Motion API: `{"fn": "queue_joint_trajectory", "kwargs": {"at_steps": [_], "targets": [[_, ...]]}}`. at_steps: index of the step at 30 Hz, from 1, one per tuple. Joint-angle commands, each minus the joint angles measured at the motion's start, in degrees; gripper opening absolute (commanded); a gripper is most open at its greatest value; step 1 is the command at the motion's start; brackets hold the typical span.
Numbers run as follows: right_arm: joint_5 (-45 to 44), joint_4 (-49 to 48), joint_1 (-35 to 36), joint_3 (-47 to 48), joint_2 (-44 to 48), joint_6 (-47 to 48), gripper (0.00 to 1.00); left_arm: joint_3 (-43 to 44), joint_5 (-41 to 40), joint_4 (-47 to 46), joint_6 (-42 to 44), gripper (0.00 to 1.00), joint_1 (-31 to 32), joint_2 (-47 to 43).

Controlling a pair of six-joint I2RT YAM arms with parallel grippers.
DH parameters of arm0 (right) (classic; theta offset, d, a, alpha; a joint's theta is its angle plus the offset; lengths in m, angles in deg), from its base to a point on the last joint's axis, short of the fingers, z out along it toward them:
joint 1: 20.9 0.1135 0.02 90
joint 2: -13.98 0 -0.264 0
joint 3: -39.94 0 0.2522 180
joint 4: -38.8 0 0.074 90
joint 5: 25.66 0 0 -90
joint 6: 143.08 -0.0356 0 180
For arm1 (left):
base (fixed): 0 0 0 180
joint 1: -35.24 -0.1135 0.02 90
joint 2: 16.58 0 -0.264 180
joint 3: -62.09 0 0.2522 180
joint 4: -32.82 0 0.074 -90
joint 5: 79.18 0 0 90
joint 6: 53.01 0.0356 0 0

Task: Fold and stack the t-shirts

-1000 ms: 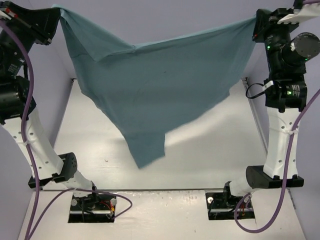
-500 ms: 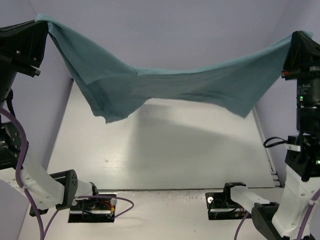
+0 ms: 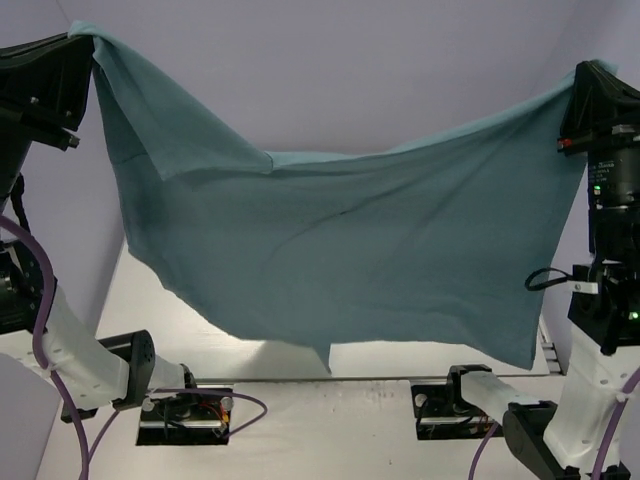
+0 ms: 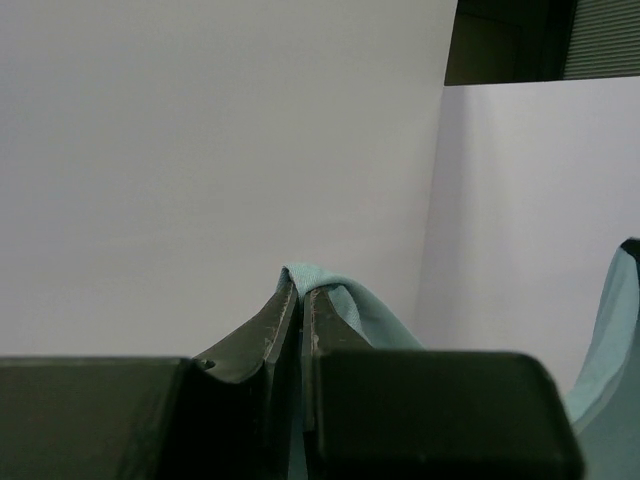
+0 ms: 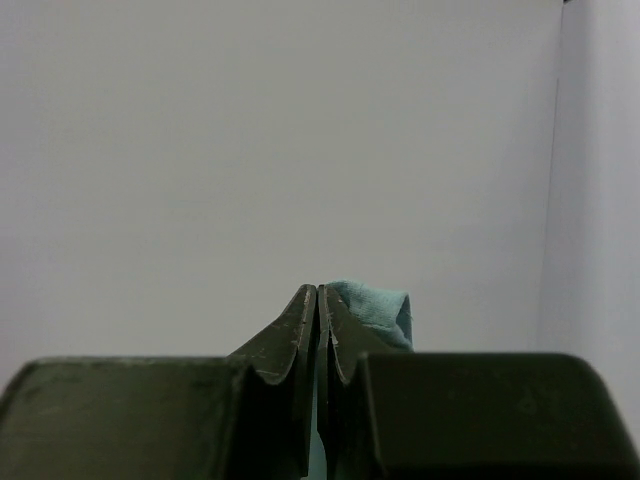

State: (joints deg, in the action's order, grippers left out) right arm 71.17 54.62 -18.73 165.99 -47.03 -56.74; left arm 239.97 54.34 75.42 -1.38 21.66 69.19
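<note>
Teal t-shirt [image 3: 350,250] hangs in the air in the top external view, spread wide between the two arms above the white table [image 3: 165,322]. Its long axis runs left to right across the view. The upper edge is pinned high at both ends and sags in the middle. From that edge the cloth drops like a curtain, flat side towards the camera. The lower hem slants and ends in a corner low on the right, near the right arm. A loose flap folds over just below the upper left corner. The left gripper [image 3: 80,45] is clamped on the upper left corner of the cloth, and the right gripper [image 3: 575,82] is clamped on the upper right corner. A pale lilac wall [image 3: 350,70] stands behind the cloth.

In the left wrist view, the left gripper [image 4: 302,296] has its jaws pressed together on a small fold of the t-shirt [image 4: 345,305]. The fold pokes out above the tips and trails off to the right. More teal cloth shows at the right edge of the view.

In the right wrist view, the right gripper [image 5: 317,296] is likewise pinched tight. A bunched bit of the t-shirt [image 5: 372,305] sticks up just right of the tips, against the plain wall.
</note>
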Motion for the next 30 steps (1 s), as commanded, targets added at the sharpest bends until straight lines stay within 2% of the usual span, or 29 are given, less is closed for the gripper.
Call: {"fn": "queue_joint_trajectory", "kwargs": {"at_steps": [1, 9, 12, 17, 24, 28, 30], "targets": [[-1.76, -4.62, -0.42, -1.71, -4.75, -1.77, 0.0, -3.76, -1.08, -6.14, -2.23, 0.0, -0.48, 3.05], [-5.67, -4.61, -0.5, -13.52, -10.66, -3.92, 0.0, -20.7, -4.6, -7.05, 2.28, 0.0, 1.79, 8.37], [-6.66, -4.71, -0.5, -19.24, -15.32, -4.7, 0.0, -28.73, -9.74, -6.96, 6.06, 0.0, 4.92, 11.44], [-9.2, -5.9, -0.5, -23.02, -25.15, -5.13, 0.0, -36.41, -18.71, -7.16, 12.53, 0.0, 9.86, 20.92], [-7.56, -8.91, -0.5, -18.06, -44.15, -6.0, 0.0, -41.75, -28.44, -13.52, 13.05, 0.0, 10.59, 32.14], [-4.35, -8.83, -0.5, -8.96, -55.92, -7.1, 0.0, -37.28, -30.22, -14.28, 13.95, 0.0, 11.0, 40.42], [-3.44, -8.77, -0.5, -4.76, -62.24, -7.77, 0.0, -32.33, -30.59, -13.62, 14.35, 0.0, 11.37, 43.88]]}}
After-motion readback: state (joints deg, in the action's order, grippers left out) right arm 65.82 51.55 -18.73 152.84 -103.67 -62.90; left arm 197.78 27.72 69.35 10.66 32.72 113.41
